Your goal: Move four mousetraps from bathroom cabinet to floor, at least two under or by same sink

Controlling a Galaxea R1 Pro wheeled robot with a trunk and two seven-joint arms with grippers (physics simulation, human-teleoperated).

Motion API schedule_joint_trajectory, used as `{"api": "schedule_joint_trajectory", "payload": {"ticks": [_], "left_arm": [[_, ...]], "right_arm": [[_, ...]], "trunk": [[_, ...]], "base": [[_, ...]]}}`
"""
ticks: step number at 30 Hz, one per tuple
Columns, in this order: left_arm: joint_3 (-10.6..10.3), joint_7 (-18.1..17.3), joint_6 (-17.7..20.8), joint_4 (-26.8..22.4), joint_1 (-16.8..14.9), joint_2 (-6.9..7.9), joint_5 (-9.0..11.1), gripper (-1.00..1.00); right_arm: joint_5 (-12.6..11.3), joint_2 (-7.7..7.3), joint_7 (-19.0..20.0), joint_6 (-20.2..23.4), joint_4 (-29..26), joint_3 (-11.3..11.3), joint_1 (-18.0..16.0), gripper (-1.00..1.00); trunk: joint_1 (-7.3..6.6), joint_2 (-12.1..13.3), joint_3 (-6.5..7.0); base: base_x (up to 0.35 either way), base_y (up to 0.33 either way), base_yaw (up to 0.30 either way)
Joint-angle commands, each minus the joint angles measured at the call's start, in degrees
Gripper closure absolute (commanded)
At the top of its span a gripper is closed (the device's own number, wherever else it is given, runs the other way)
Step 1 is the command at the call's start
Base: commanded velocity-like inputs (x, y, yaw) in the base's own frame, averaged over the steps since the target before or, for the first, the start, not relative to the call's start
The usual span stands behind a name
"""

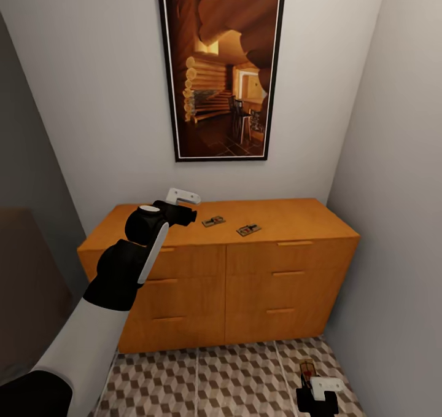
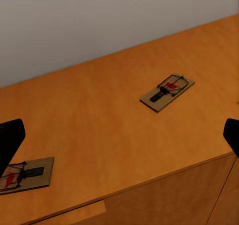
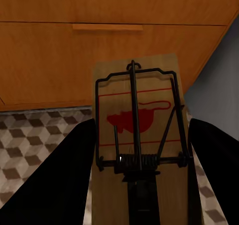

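The orange-brown cabinet [image 1: 276, 282] stands against the back wall. Two mousetraps lie on its top, one [image 1: 213, 221] nearer my left arm and one [image 1: 248, 229] further right. My left gripper [image 1: 184, 214] hovers above the cabinet top just left of them. In the left wrist view its fingers [image 2: 10, 140] are wide apart and open, with one mousetrap [image 2: 167, 92] ahead and another [image 2: 25, 174] near a fingertip. Low at the right, my right gripper [image 1: 316, 398] is shut on a third mousetrap [image 3: 137, 130] above the bathroom floor [image 1: 215, 380]. The bathroom sink is out of view.
A large framed picture [image 1: 221, 70] hangs above the cabinet. A grey wall [image 1: 399, 220] closes in the right side close to the cabinet's end. A dark panel [image 1: 24, 282] stands at the left. Drawer fronts with bar handles [image 3: 107, 28] face my right gripper.
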Motion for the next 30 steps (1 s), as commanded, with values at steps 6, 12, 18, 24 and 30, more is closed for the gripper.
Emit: {"api": "schedule_joint_trajectory", "payload": {"ticks": [6, 12, 18, 24, 30], "left_arm": [[-0.1, 0.3, 0.2, 0.8, 0.5, -0.02, 0.1, -1.00], [-0.1, 0.3, 0.2, 1.0, 0.7, 0.00, 0.0, -1.00], [-0.1, 0.3, 0.2, 0.9, 0.8, -0.01, 0.0, -1.00], [-0.1, 0.3, 0.2, 0.9, 0.8, -0.04, 0.0, -1.00], [-0.1, 0.3, 0.2, 0.9, 0.8, -0.05, 0.0, -1.00]], "right_arm": [[0.4, -0.03, -0.2, -0.1, 0.1, 0.1, 3.2, 1.00], [0.4, -0.21, 1.6, -0.9, 0.1, 0.1, 10.0, 1.00], [0.4, 0.07, 6.8, -7.9, 0.1, 0.1, 17.1, 1.00], [0.4, 1.04, 8.7, -13.8, 0.1, 0.1, 21.4, 1.00], [0.4, 1.20, 9.0, -14.5, -0.1, 0.0, 22.1, 1.00]], "trunk": [[0.01, 0.0, -0.06], [0.01, 0.0, -0.06], [0.01, 0.0, -0.06], [0.01, 0.0, -0.06], [0.01, 0.0, -0.06]], "base": [[0.054, 0.000, 0.000], [0.008, 0.000, 0.000], [0.001, 0.000, 0.000], [0.000, 0.000, 0.000], [0.021, 0.000, 0.000]]}}
